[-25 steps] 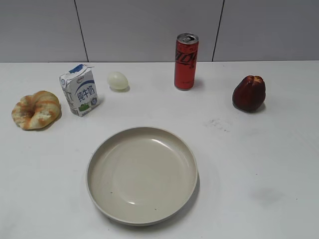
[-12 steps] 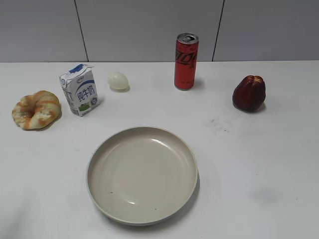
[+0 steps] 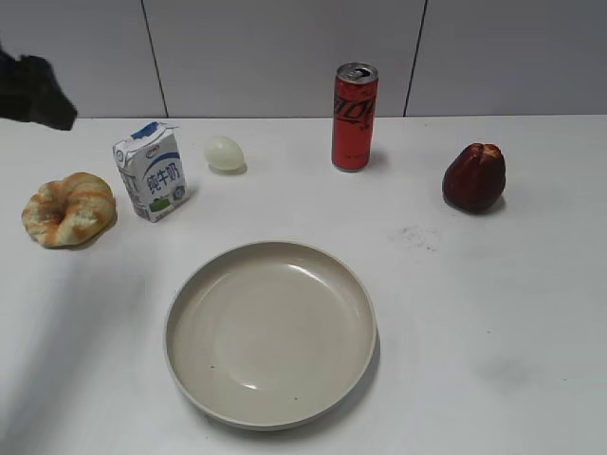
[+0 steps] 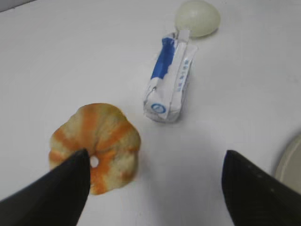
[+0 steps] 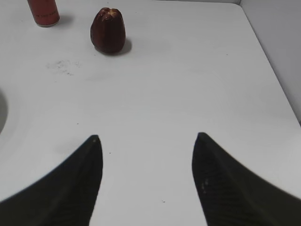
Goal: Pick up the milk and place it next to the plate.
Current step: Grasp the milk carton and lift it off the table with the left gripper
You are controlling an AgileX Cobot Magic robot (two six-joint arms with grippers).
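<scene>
The milk point(image 3: 151, 172), a small white carton with a blue gable top, stands upright at the back left of the table; the left wrist view shows it from above point(image 4: 169, 77). The beige plate point(image 3: 190, 284) lies front centre, apart from the carton; its rim shows at the right edge of the left wrist view point(image 4: 292, 157). My left gripper point(image 4: 155, 181) is open and empty, high above the table beside the bread, short of the carton. A dark part of the left arm point(image 3: 33, 90) shows at the far left. My right gripper point(image 5: 146, 141) is open and empty over bare table.
A round orange-striped bread point(image 3: 68, 209) lies left of the milk. A pale egg point(image 3: 225, 153) sits behind the carton. A tall red can point(image 3: 354, 117) stands at the back centre. A dark red fruit point(image 3: 473, 176) sits at the right. The table's right edge point(image 5: 270, 61) meets a wall.
A dark part of the left arm has come into the exterior view at the upper left. A shadow now falls on the table's left front. The objects have not moved.
</scene>
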